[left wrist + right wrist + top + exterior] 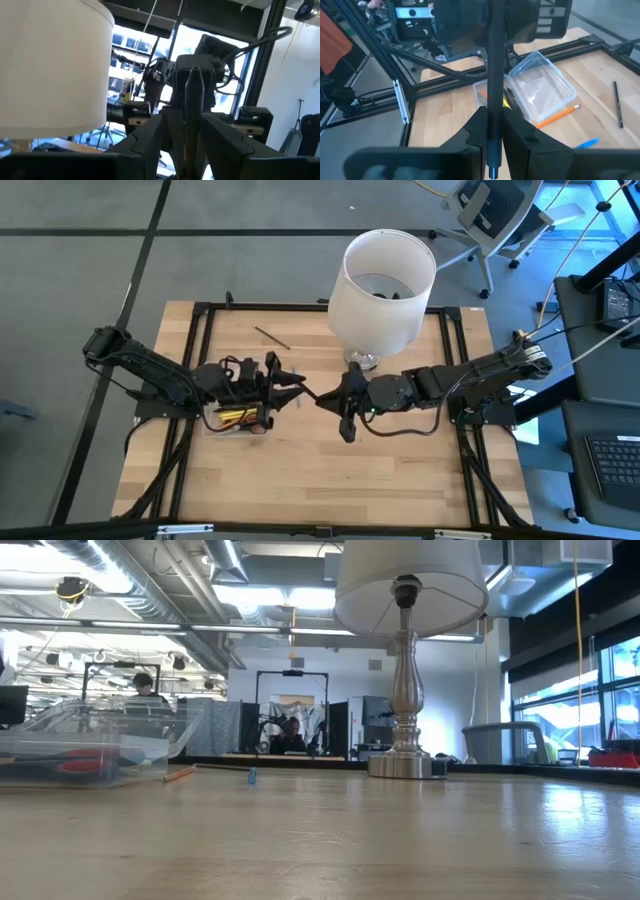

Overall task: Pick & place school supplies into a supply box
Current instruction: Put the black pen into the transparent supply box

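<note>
Above the middle of the pale wooden worktop (300, 480) the two dark arms meet tip to tip. The right hand (492, 131) is clenched on a slim black pen (495, 75), which stands between its fingers and reaches toward the left arm. The left hand (186, 142) faces it with its two fingers parted on either side of the same dark pen (192, 110); whether they press on it I cannot tell.

The small shallow box of clear plastic (540, 85) lies on the worktop beneath the left arm, with its clear lid tilted open. Yellow and orange pencils (235, 415) lie inside the box, and in the low view something red (75, 765) shows through its wall. An orange pencil (557, 115) lies on the wood just beside the box, a small blue piece (585, 144) near it, and a dark pen (272, 338) lies well apart toward the far edge.

A table lamp with a big white cylindrical shade (383, 280) on a silvery turned base (405, 755) stands at the far side of the worktop, near the right arm
</note>
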Available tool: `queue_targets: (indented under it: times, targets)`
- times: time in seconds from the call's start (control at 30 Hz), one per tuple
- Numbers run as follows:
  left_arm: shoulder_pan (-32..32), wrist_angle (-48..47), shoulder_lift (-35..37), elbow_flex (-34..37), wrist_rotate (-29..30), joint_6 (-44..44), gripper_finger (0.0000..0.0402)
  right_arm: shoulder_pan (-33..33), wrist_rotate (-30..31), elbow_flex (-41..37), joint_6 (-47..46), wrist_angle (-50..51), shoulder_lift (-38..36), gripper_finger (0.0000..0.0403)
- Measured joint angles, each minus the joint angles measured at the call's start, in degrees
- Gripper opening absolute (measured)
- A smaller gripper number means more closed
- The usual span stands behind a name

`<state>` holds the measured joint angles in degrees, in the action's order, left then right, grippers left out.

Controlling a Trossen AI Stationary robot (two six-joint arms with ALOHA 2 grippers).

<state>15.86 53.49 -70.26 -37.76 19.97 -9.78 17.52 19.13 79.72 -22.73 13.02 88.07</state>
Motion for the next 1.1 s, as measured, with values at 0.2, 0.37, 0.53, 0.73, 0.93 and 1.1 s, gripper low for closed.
queue_targets:
  times: [0.2, 0.37, 0.53, 0.73, 0.93, 1.1]
  targets:
    - [0.0, 1.01, 0.0, 0.0, -0.01, 0.13, 0.0098, 0.0, 0.15, 0.0, -0.71, 0.02, 0.0, 0.0049]
    - [0.04, 0.88, 0.0, 0.0, -0.18, 0.13, 0.0056, 0.0, 0.31, 0.0, -0.16, 0.11, 0.0, 0.0049]
    - [0.07, 0.88, 0.0, 0.0, -0.63, 2.61, 0.002, 0.0, 0.29, 0.0, 0.97, 0.2, 0.0, 0.0049]
    - [0.06, 0.83, 0.0, 0.0, -1.66, 3.03, 0.0023, 0.0, 0.27, 0.0, 2.15, 0.22, 0.0, 0.0049]
    - [0.03, 0.59, 0.0, 0.0, -1.6, 3.76, 0.0022, 0.0, 0.21, 0.0, 3.77, 0.41, -0.02, 0.0087]
    - [0.0, -0.2, 0.0, 0.0, -1.48, 4.66, 0.0021, -0.01, -0.48, -0.02, 3.64, 4.86, -0.53, 0.0145]
